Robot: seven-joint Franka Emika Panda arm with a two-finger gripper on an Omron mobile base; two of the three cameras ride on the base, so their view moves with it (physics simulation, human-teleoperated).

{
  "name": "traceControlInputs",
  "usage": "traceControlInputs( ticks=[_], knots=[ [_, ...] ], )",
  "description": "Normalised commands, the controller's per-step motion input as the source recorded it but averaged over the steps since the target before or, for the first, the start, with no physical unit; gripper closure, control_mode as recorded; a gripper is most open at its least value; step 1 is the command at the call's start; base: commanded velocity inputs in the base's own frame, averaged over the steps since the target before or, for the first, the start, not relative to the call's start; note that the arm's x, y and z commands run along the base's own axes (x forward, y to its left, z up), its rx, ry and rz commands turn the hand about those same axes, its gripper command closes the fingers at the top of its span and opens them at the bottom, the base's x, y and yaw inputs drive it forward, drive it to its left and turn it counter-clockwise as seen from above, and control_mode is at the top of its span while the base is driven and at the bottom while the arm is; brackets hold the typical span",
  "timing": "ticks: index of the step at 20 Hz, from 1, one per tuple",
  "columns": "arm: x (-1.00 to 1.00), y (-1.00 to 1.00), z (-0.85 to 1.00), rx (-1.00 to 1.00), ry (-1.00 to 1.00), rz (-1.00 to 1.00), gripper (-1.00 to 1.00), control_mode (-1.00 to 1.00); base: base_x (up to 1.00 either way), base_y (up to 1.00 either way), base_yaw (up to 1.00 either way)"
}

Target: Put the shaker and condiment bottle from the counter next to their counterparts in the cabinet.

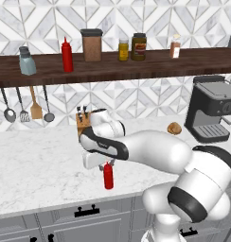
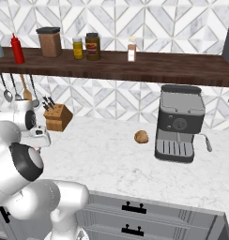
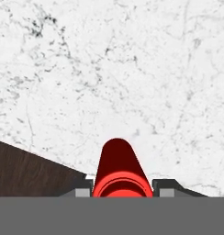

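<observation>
Overhead, jaws grip the condiment bottle (image 1: 108,176) on the white marble counter (image 1: 37,165) below the cabinet (image 1: 136,66).

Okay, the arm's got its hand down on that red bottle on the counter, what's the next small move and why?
Probably lift straight up. The hand looks closed on the top of the red bottle, which stands upright on the counter, and its twin waits on the shelf above.

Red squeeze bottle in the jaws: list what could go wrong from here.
1. The condiment bottle is held by its nozzle end in the gripper, so it may swing or slip on the lift.
2. The matching bottle and shaker stand close together on the cabinet; placing beside them could topple one.
3. The knife block sits just behind the arm's path.
</observation>
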Motion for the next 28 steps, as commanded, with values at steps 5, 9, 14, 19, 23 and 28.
traceControlInputs(
  ticks=[5,9,14,19,23,28],
  knots=[
    [-0.02,0.00,0.49,0.00,-0.08,0.00,1.00,-1.00,0.00,0.00,0.00],
    [-0.16,0.00,0.82,0.00,-0.36,0.00,1.00,-1.00,0.00,0.00,0.00],
    [-0.26,0.00,0.90,0.01,-0.43,0.00,1.00,-1.00,0.00,0.00,0.00],
    [-0.21,-0.22,0.98,0.13,-0.38,0.00,1.00,-1.00,0.00,0.00,0.00],
    [-0.05,-0.04,0.07,0.03,-0.03,0.00,1.00,-1.00,0.00,0.00,0.00],
    [-0.02,0.00,0.91,0.17,-0.12,0.00,1.00,-1.00,0.00,0.00,0.00]
  ],
)
